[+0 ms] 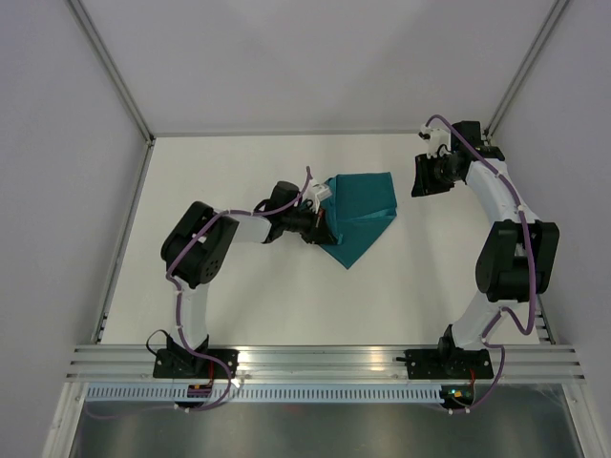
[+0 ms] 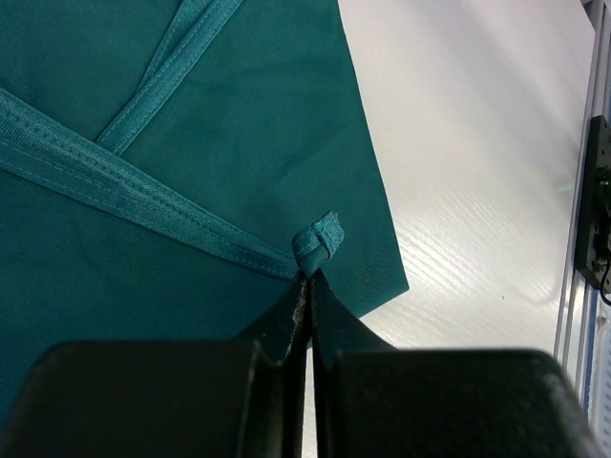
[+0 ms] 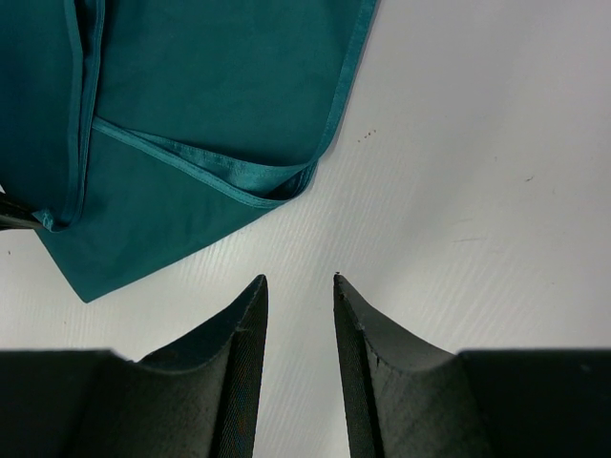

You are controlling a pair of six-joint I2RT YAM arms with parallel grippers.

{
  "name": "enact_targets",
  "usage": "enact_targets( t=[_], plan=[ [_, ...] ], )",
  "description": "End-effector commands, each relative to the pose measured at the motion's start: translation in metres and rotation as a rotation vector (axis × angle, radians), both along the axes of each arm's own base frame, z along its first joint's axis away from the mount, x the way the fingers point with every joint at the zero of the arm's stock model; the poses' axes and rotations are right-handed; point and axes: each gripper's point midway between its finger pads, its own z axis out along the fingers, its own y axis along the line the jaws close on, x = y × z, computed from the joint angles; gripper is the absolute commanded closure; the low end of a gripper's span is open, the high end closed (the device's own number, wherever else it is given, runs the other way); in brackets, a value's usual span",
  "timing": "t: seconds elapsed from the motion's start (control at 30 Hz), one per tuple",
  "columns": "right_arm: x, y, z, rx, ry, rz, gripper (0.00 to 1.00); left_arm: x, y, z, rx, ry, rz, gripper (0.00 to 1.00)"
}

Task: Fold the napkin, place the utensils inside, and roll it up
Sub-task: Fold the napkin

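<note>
The teal napkin [image 1: 365, 212] lies folded over itself in the middle of the white table, with a point towards the front. My left gripper [image 1: 322, 232] is at its left edge. In the left wrist view the jaws [image 2: 310, 277] are shut on a bunched hemmed corner of the napkin [image 2: 320, 240]. My right gripper [image 1: 418, 177] is open and empty, just right of the napkin. In the right wrist view it [image 3: 299, 279] hovers over bare table, a little apart from the napkin's folded edge [image 3: 191, 95]. No knife is in view.
An aluminium rail [image 1: 325, 361] runs along the table's near edge and also shows in the left wrist view [image 2: 597, 191]. Grey walls and frame posts [image 1: 115, 72] close in the back and sides. White table [image 1: 286, 305] lies in front of the napkin.
</note>
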Motion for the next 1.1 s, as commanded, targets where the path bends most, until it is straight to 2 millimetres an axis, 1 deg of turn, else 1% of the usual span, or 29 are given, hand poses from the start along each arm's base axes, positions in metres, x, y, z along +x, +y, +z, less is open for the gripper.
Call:
enact_targets(
  t=[0.0,0.1,0.23,0.27,0.33,0.37,0.47,0.53,0.6,0.8,0.9,0.93,0.97,1.03,1.07],
  plan=[
    [0.0,0.001,0.018,-0.02,-0.063,0.001,0.6,0.003,-0.001,0.022,-0.019,-0.11,-0.017,0.98],
    [0.0,-0.001,0.017,-0.023,-0.062,-0.001,0.6,0.002,-0.001,0.025,-0.023,-0.118,-0.017,0.98],
    [-0.002,-0.001,0.016,-0.026,-0.058,-0.002,0.6,0.0,-0.002,0.028,-0.021,-0.127,-0.023,0.93],
    [-0.001,0.0,0.016,-0.026,-0.06,-0.001,0.6,0.001,-0.001,0.029,-0.017,-0.129,-0.02,0.9],
    [-0.002,-0.001,0.015,-0.025,-0.058,-0.004,0.6,-0.001,-0.003,0.027,-0.009,-0.131,-0.025,0.89],
    [-0.002,-0.001,0.015,-0.026,-0.057,-0.002,0.6,-0.001,-0.003,0.028,-0.008,-0.135,-0.025,0.86],
    [-0.002,0.0,0.014,-0.026,-0.057,-0.001,0.6,-0.002,-0.005,0.033,-0.01,-0.149,-0.029,0.85],
    [-0.002,0.0,0.014,-0.025,-0.056,-0.002,0.6,-0.001,-0.005,0.035,-0.01,-0.157,-0.03,0.81],
    [-0.002,-0.001,0.014,-0.026,-0.056,-0.003,0.6,-0.002,-0.005,0.035,-0.001,-0.159,-0.032,0.8],
    [-0.003,0.001,0.011,-0.024,-0.051,-0.002,0.6,-0.005,-0.007,0.032,0.018,-0.16,-0.043,0.68],
    [-0.003,0.002,0.011,-0.026,-0.051,0.0,0.6,-0.005,-0.007,0.032,0.022,-0.164,-0.042,0.59],
    [-0.003,0.003,0.011,-0.025,-0.052,0.0,0.6,-0.005,-0.007,0.032,0.022,-0.167,-0.04,0.51],
    [-0.004,0.003,0.011,-0.026,-0.049,0.003,0.6,-0.005,-0.007,0.033,0.023,-0.168,-0.038,0.5],
    [-0.004,0.004,0.01,-0.025,-0.047,0.003,0.6,-0.004,-0.009,0.039,0.01,-0.181,-0.038,0.5],
    [-0.005,0.006,0.009,-0.024,-0.046,0.005,0.6,-0.002,-0.01,0.049,-0.005,-0.197,-0.03,0.49]
  ],
)
